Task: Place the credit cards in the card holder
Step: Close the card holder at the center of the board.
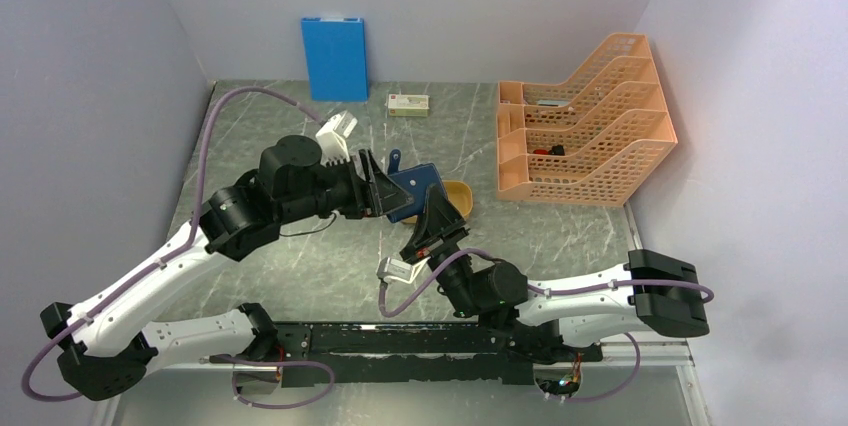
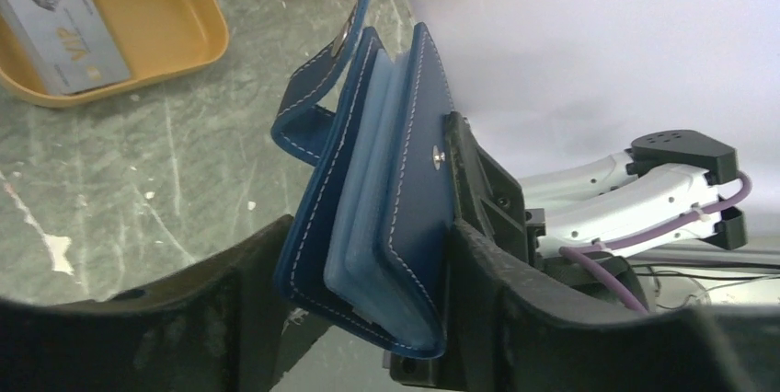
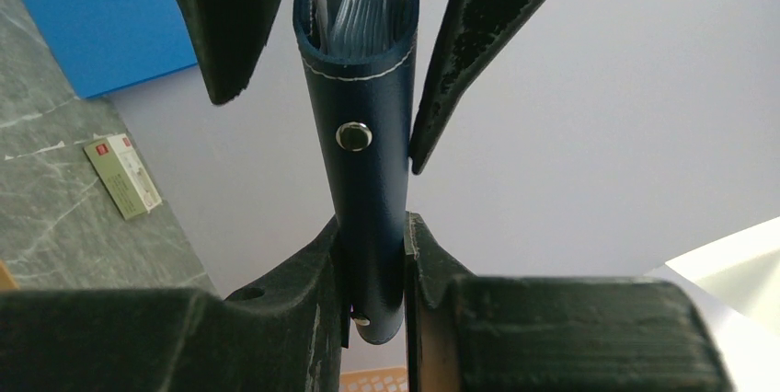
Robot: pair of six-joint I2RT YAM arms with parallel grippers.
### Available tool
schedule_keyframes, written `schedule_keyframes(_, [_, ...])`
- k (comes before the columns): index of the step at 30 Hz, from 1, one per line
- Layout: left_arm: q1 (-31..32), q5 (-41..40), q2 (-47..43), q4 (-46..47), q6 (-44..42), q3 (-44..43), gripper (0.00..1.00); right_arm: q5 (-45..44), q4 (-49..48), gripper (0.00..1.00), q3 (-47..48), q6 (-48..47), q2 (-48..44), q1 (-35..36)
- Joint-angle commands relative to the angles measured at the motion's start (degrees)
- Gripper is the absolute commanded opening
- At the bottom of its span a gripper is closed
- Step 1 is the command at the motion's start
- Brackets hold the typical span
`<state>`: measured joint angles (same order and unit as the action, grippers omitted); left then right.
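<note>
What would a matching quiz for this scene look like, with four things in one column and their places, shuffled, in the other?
Things:
1. card holder
2. credit card
3. blue board
4. white box

Places:
A. lying in the orange tray
B. standing against the back wall
C. clamped in the right gripper
D. flat on the table, near the back wall

Pairs: 1-C, 2-A, 3-B, 4-D

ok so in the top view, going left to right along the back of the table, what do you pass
blue board → small white box with red label → orange mesh file rack
</note>
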<state>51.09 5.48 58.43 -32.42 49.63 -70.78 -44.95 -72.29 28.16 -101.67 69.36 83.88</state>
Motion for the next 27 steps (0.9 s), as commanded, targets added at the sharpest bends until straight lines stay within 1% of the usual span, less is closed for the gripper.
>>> schedule_keyframes(1, [-0.27,3.89,-0.95,4.43,2.19,2.29,0.60,0.86,-5.21,0.00,1.09,-0.29,-0.98,0.33])
schedule_keyframes(6, [-0.25,3.34,-1.59,4.99,2.53,3.49,0.36,0.61,-5.84,0.00,1.15,-0.16,-0.81,0.42])
schedule_keyframes(7, [-0.22,3.00,-1.92,4.88,2.30,3.58,0.29,0.46,-5.80,0.00,1.19,-0.01,-0.81,0.47])
schedule_keyframes(9, [-0.27,1.93,-2.46,4.55,1.76,3.71,0.11,-0.72,-4.32,0.00,1.70,1.13,-0.92,0.57])
schedule_keyframes(10, [-0.32,1.33,-2.72,4.48,1.34,3.77,0.06,-1.78,-2.76,0.03,2.18,2.44,-1.02,0.57])
schedule_keyframes(12, [-0.25,-0.48,-3.40,4.19,0.22,3.70,0.05,-4.92,1.96,0.38,3.65,6.43,-1.50,1.21])
schedule_keyframes(13, [-0.33,-1.38,-3.67,3.93,-0.52,3.63,0.05,-6.76,6.77,0.54,4.91,9.88,-1.96,1.59])
schedule_keyframes(14, [-0.27,-2.39,-3.98,3.72,-1.48,3.45,0.05,-8.57,13.18,0.89,6.81,13.89,-2.90,1.98])
schedule_keyframes(15, [-0.27,-3.44,-4.29,3.19,-2.35,3.00,0.05,-9.60,22.53,0.98,8.07,20.34,-3.82,2.52])
schedule_keyframes(17, [-0.28,-5.46,-5.10,1.53,-4.49,2.06,0.05,-9.83,40.42,1.00,11.45,32.26,-6.20,4.49])
schedule_keyframes(19, [-0.32,-10.04,-6.18,-1.38,-7.74,0.25,0.05,-7.61,59.68,1.00,17.92,48.63,-7.53,5.95])
schedule_keyframes(21, [-0.34,-13.59,-7.74,-4.30,-11.94,-1.74,0.05,-1.49,78.55,1.00,26.41,66.35,-7.82,6.34])
schedule_keyframes(22, [-0.33,-15.27,-9.03,-5.67,-14.11,-2.67,0.05,3.15,85.74,1.00,30.26,73.83,-8.11,5.87])
schedule_keyframes(23, [-0.29,-15.88,-10.04,-6.69,-16.68,-3.28,0.05,8.82,90.17,1.00,33.13,79.75,-8.83,4.21])
schedule_keyframes(24, [-0.29,-15.03,-11.13,-7.13,-19.47,-3.59,0.05,15.36,93.39,1.00,35.17,83.79,-9.69,2.23])
schedule_keyframes(25, [-0.31,-13.37,-11.98,-7.39,-22.61,-3.79,0.05,21.58,95.84,1.00,36.94,87.71,-10.49,-0.46])
schedule_keyframes(27, [-0.29,-7.38,-13.32,-8.52,-27.58,-4.24,0.05,34.86,99.49,1.00,39.99,92.77,-12.78,-6.27])
